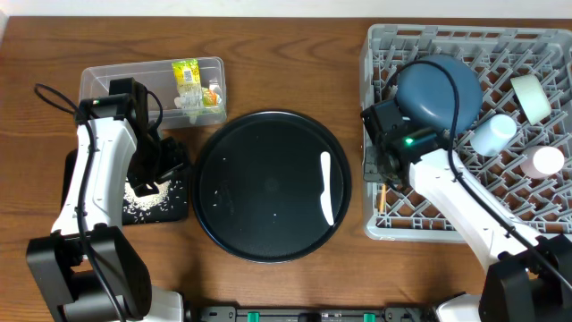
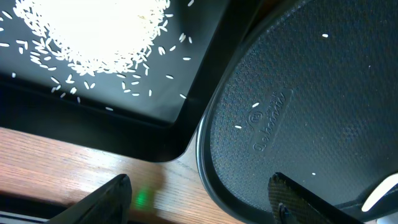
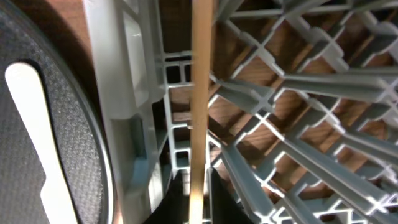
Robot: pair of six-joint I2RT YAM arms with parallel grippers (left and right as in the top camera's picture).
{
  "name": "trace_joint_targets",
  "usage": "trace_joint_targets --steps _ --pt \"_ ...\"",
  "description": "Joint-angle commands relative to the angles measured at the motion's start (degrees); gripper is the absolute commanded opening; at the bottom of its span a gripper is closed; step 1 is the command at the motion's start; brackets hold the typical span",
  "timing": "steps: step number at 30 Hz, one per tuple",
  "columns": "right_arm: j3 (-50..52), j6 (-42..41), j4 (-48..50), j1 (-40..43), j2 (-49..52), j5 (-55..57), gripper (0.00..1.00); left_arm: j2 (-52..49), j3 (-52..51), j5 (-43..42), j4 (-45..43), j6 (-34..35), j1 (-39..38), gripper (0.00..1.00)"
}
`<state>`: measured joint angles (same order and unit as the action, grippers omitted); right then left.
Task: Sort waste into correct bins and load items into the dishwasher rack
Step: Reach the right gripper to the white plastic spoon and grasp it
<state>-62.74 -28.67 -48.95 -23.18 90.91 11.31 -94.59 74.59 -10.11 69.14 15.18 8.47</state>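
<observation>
Your left gripper is spread wide and holds nothing. It hangs above a corner of the black tray, where the rice lies in a heap, and above the rim of the round tray just beside it. Your right gripper is at the left wall of the rack. Its fingers stand narrow on both sides of the stick, which runs just inside that wall. You cannot tell if they pinch it.

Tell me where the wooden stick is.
In the right wrist view the wooden stick lies along the left edge of the dishwasher rack, beside the round black tray, reaching the right gripper.
</observation>
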Motion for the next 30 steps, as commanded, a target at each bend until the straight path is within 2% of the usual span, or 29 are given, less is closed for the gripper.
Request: trace_joint_targets --steps 1,2,4,7,11,16,23,30 --pt "-0.4 3.9 0.9 0.3 0.0 0.1 0.51 1.1 0.5 0.7 0.3 -0.1 0.1 0.72" --pt "-1.1 4.4 0.9 0.3 -0.1 0.3 0.60 1.1 0.5 0.7 0.3 -0.1 0.1 0.72" --pt "-3.4 5.0 0.2 0.3 -0.5 0.1 0.60 1.1 0.5 0.7 0.3 -0.1 0.1 0.72" --pt "-8.4 5.5 -1.7 -0.2 -1.9 -2.1 0.56 1.1 0.5 0.7 0.3 -0.1 0.1 0.72" --pt "-13.5 9.4 -1.4 -2.9 -3.0 -10.4 0.50 1.1 0.5 0.7 0.2 -0.1 0.1 0.72" --pt "-13.5 9.2 -0.7 -9.0 -1.4 -11.1 0.50 1.1 0.5 0.7 0.2 -0.1 0.1 0.72" --pt "-12.9 -1.8 -1.7 -14.8 8.8 -7.7 0.50 1.1 0.5 0.7 0.2 -0.1 0.1 0.72" --pt "-12.9 -7.3 -1.4 -16.7 20.0 -7.0 0.50 1.1 0.5 0.7 0.2 -0.1 0.1 0.72"
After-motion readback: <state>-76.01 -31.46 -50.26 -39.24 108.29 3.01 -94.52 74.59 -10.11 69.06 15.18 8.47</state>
